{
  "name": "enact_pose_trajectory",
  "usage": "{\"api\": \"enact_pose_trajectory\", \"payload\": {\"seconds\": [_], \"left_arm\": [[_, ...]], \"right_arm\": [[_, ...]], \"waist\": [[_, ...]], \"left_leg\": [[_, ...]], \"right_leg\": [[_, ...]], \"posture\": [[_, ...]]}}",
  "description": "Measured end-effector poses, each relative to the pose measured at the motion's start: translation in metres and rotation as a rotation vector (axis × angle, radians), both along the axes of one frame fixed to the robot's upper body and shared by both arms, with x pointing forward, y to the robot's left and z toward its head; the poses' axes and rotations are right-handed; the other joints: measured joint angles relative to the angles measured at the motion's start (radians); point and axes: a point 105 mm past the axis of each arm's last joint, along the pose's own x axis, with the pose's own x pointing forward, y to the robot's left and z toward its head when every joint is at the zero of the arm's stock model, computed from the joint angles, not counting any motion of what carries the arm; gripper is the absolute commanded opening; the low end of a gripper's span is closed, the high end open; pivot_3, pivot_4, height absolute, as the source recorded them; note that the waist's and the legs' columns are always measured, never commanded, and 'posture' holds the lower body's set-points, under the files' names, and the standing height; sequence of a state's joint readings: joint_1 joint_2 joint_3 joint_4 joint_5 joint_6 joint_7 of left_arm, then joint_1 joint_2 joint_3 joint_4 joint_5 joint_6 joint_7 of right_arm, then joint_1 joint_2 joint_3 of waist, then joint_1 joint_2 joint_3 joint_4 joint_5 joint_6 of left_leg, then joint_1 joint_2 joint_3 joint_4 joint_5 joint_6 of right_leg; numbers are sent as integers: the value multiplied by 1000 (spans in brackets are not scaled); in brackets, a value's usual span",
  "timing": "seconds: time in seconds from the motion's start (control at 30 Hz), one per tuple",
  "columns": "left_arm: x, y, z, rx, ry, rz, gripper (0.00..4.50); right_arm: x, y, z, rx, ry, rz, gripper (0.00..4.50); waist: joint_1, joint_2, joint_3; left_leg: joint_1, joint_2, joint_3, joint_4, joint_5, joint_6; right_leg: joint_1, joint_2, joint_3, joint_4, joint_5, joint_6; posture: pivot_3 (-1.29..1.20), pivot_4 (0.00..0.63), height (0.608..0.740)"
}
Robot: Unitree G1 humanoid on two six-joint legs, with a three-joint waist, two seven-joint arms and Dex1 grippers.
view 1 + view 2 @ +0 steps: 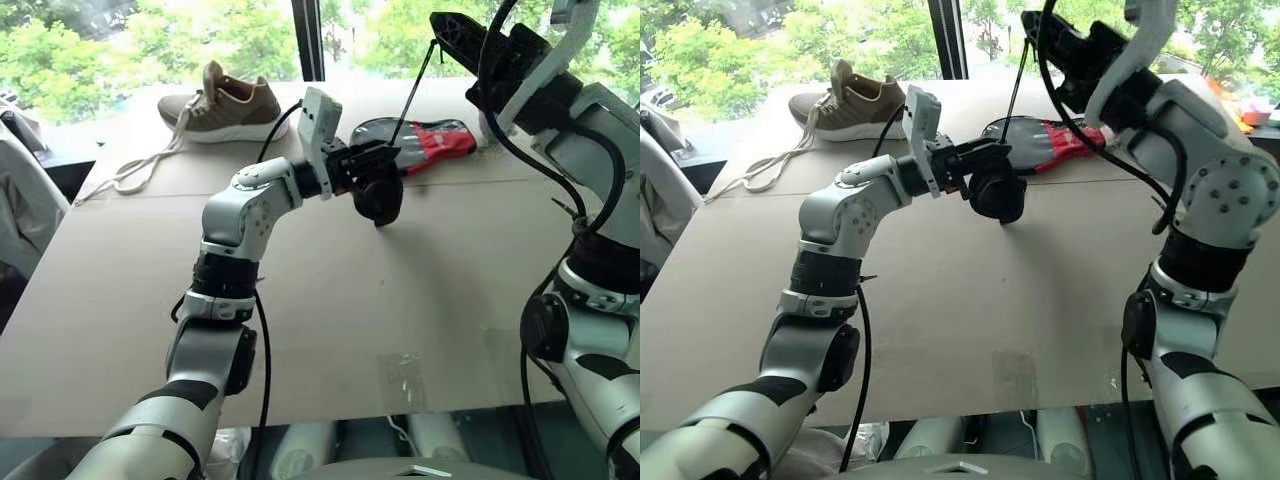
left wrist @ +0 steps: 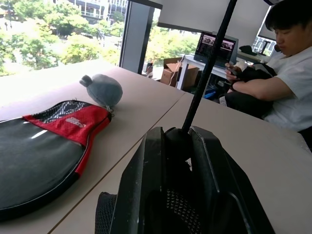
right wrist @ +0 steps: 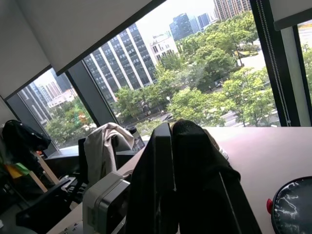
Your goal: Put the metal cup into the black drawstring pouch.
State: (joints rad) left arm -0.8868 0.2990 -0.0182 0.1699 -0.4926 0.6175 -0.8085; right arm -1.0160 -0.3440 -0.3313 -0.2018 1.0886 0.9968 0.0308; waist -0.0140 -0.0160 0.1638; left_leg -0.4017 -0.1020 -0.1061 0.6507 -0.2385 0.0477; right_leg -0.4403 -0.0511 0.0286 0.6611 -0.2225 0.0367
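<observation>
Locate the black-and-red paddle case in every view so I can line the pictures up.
Left eye view: paddle case lies far across the table, right of the brown shoe.
Right eye view: same spot, just behind the black drawstring pouch.
Left wrist view: flat beside the grey pear-shaped object.
Right wrist view: probably the dark round shape with a red bit.
Shared landmark: the taut black cord crossing the case.

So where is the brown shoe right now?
In the left eye view, the brown shoe sits at the table's far left edge by the window, left of the black-and-red paddle case.
</observation>
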Motion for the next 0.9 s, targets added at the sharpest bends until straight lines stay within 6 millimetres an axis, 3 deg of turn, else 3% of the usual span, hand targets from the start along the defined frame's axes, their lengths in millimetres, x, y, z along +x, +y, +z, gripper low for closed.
{"api": "enact_pose_trajectory", "payload": {"seconds": [0.3, 0.43, 0.63, 0.77, 0.9], "left_arm": [[-6, -3, 4, 6, -25, -28, 226], [-7, -3, 5, 8, -31, -31, 226], [-8, -5, 3, 13, -25, -38, 226], [-8, -6, 2, 15, -19, -40, 226], [-8, -5, 2, 17, -17, -39, 226]], "right_arm": [[17, -40, 51, 93, -157, -219, 0], [21, -45, 54, 105, -174, -262, 0], [22, -32, 64, 222, -177, -321, 0], [14, -12, 71, 297, -180, -352, 0], [5, -6, 74, 315, -197, -367, 0]], "waist": [[-2, 0, 0], [-1, 0, 0], [-4, 0, 0], [-3, 0, 0], [0, 0, 0]], "left_leg": [[0, 0, 1, 0, 0, 0], [0, 0, 1, 0, 0, 0], [0, 0, 1, -1, 0, 0], [0, 0, 1, -1, 0, 0], [-1, 0, 1, 0, 0, 0]], "right_leg": [[0, 0, 1, 0, 0, 0], [-1, 0, 1, 0, 0, 0], [-2, 0, 2, 1, 0, 0], [-2, 0, 2, 1, 0, 0], [-2, 0, 1, 1, 0, 0]], "posture": [[0, 150, 740], [0, 150, 740], [0, 150, 740], [0, 150, 740], [0, 150, 740]]}}
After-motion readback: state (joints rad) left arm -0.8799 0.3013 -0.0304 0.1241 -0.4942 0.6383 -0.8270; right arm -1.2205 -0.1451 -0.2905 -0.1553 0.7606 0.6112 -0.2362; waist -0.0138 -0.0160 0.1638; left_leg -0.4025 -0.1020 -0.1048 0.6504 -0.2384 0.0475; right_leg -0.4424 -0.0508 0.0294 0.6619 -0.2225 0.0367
